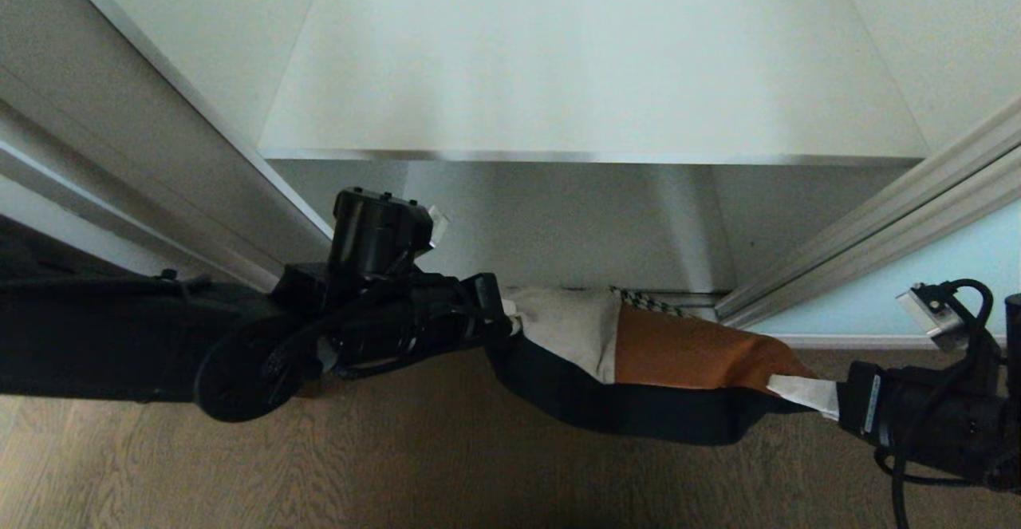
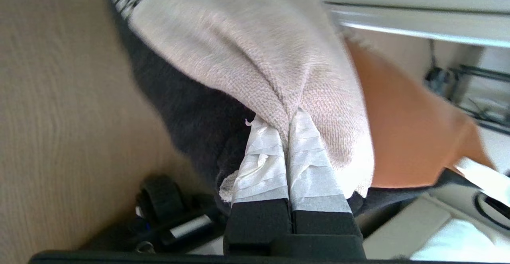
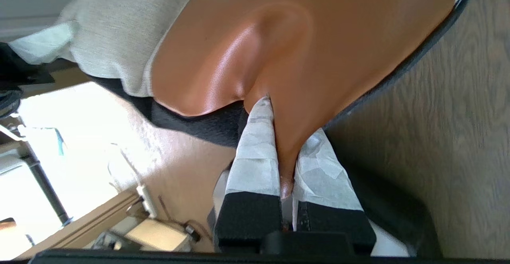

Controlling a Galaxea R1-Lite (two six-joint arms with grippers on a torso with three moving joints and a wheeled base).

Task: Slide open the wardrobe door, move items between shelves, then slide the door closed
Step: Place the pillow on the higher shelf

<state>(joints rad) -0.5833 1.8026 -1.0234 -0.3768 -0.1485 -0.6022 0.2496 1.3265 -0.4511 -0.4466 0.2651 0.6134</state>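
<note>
A patchwork cushion (image 1: 638, 353) hangs between two grippers above the wood floor (image 1: 399, 465). The left gripper (image 1: 504, 317) pinches its cream corner tight. The right gripper (image 1: 806, 393) is clamped on its rust-orange corner.

The left gripper (image 1: 507, 317) shows a bit of its taped fingers at the cushion's cream corner in the head view, its arm cut off at nine o'clock. The right gripper (image 1: 829, 401) shows its taped finger and black body there, its arm cut off at four o'clock. The sliding wardrobe door (image 1: 941, 282) is cropped at three o'clock, only a corner visible. The shelf (image 1: 590, 98) runs out at twelve o'clock. The cushion's houndstooth panel shows only as a sliver. In the left wrist view the wardrobe track (image 2: 418, 21) at one o'clock is blurred.
</note>
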